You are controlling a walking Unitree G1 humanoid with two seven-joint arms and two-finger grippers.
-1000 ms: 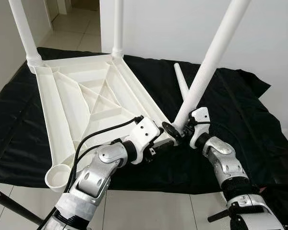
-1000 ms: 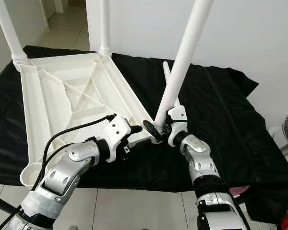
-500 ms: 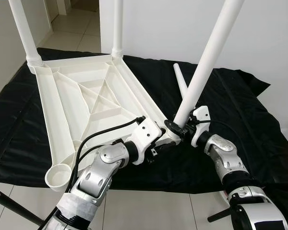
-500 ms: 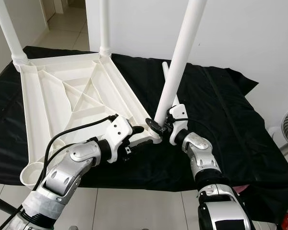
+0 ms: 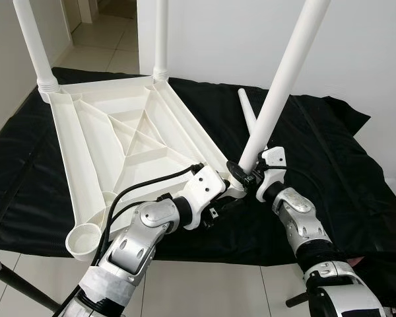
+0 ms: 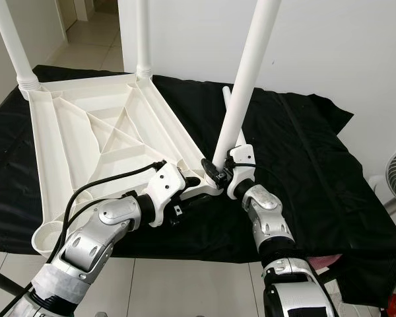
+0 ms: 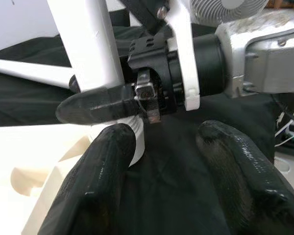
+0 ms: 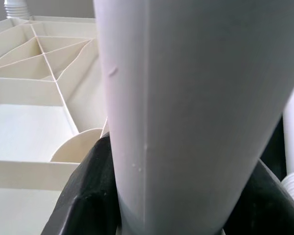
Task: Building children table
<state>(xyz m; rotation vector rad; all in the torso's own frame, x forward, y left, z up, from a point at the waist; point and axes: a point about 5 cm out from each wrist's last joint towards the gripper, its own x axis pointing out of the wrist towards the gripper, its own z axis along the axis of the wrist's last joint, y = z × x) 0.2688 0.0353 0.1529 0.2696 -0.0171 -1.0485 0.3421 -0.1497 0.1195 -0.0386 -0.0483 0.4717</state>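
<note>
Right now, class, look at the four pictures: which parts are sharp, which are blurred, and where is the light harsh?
Both eye views are sharp and evenly lit; the white tabletop looks bright against the black cloth. In the left wrist view the left claw has blurred near fingers, and the tabletop corner is washed out. In the right wrist view the table leg is very close, soft and without detail.

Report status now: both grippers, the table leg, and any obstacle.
Right gripper shut on tilted table leg at corner socket. Left gripper open, beside that corner of the upturned tabletop. Spare leg lies on black cloth behind, not blocking.
</note>
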